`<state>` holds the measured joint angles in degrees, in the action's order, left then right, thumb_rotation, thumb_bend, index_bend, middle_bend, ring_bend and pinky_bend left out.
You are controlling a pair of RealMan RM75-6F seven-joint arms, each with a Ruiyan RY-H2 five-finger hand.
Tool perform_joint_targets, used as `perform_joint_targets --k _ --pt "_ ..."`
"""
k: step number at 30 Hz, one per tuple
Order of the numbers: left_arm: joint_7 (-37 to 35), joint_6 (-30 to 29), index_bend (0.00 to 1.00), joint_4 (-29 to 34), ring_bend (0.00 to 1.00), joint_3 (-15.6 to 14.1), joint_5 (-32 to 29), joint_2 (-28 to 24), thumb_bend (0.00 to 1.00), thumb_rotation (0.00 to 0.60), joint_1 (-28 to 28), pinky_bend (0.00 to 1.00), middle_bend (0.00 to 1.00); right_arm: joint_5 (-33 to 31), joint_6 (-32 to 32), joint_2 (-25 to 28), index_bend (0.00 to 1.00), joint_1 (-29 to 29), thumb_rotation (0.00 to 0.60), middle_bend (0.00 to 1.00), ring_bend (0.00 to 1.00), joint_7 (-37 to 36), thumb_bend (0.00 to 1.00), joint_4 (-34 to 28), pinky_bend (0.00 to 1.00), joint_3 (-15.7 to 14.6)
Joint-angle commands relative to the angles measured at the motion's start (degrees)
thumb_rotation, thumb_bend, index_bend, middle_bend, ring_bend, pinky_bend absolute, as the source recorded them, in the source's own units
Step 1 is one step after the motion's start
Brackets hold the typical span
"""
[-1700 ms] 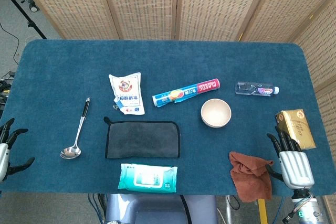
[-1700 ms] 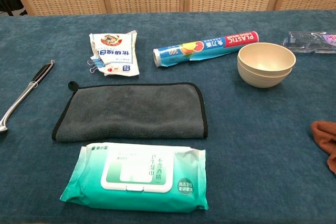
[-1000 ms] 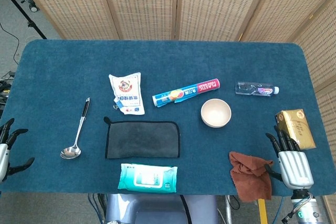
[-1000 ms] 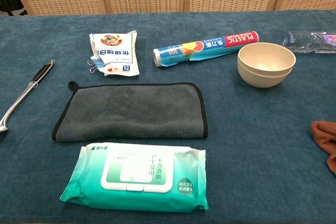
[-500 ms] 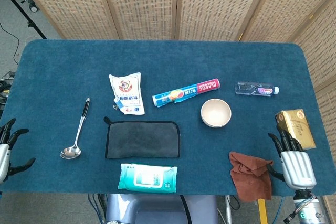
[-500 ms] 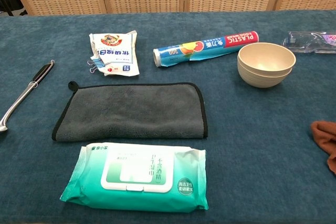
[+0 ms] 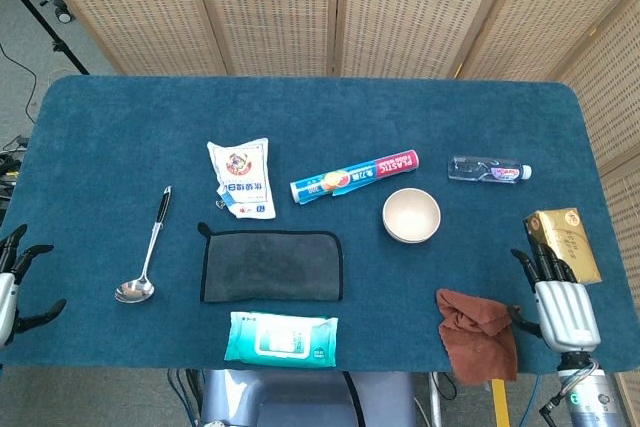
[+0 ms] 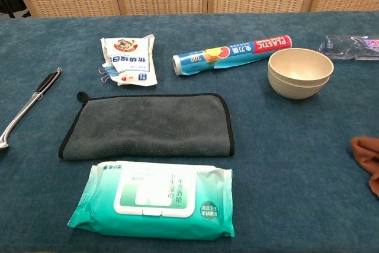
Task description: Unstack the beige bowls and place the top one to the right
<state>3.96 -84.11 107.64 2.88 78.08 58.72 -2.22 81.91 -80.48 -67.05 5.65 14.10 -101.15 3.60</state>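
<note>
Blue table (image 7: 120, 117), stacked bowls (image 7: 411, 215) well apart from right robot hand (image 7: 565, 309)

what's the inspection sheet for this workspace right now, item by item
surface: table under blue cloth, flat.
job's things: beige bowls still nested, upright, right of centre; neither hand touches them.
clutter: wrap roll just behind the bowls; bottle lying down, back right; carton at the right edge; brown rag at the front right edge; grey towel centre; wipes pack in front of it; clipped white pouch; ladle left.
hands: left hand off the left front corner, fingers apart, empty; right hand between rag and carton, fingers apart, empty.
cables: one at the right wrist, more on the floor, left.
surroundings: woven screens behind; tripod leg, back left.
</note>
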Motion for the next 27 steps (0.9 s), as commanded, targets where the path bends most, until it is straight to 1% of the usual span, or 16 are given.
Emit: perform_joint_targets --k 1,6,10,18,27 --pt "-0.05 0.01 0.26 -0.03 0.0 0.07 -0.11 0.02 0.18 0.6 -0.02 0.05 0.0 -1.86 2.25 -1.57 0.15 2.0 0.6 0.0 0.0 -0.56 0.26 3.06 0.16 1.75" --pt "-0.18 -0.01 0.26 -0.08 0.0 0.17 -0.23 -0.01 0.18 0.6 -0.03 0.05 0.0 -3.48 4.71 -3.61 0.15 4.94 0.6 0.0 0.0 -0.43 0.26 6.31 0.16 4.11" --pt "-0.29 -0.07 0.26 -0.03 0.0 0.14 -0.13 -0.07 0.18 0.6 0.01 0.05 0.0 -4.16 6.81 -4.96 0.16 7.14 0.6 0.0 0.0 0.8 0.26 8.03 0.16 5.05" --pt "-0.8 -0.25 0.26 0.06 0.0 0.27 -0.22 -0.37 0.18 0.6 0.13 0.05 0.0 -5.86 11.01 -7.5 0.27 11.43 0.6 0.01 0.0 2.58 0.26 10.73 0.16 6.64" --pt "-1.06 -0.19 0.26 0.12 0.0 0.24 -0.11 -0.49 0.18 0.6 0.13 0.05 0.0 -7.8 13.75 -11.68 0.27 15.54 0.6 0.01 0.0 3.08 0.26 13.6 0.16 8.45"
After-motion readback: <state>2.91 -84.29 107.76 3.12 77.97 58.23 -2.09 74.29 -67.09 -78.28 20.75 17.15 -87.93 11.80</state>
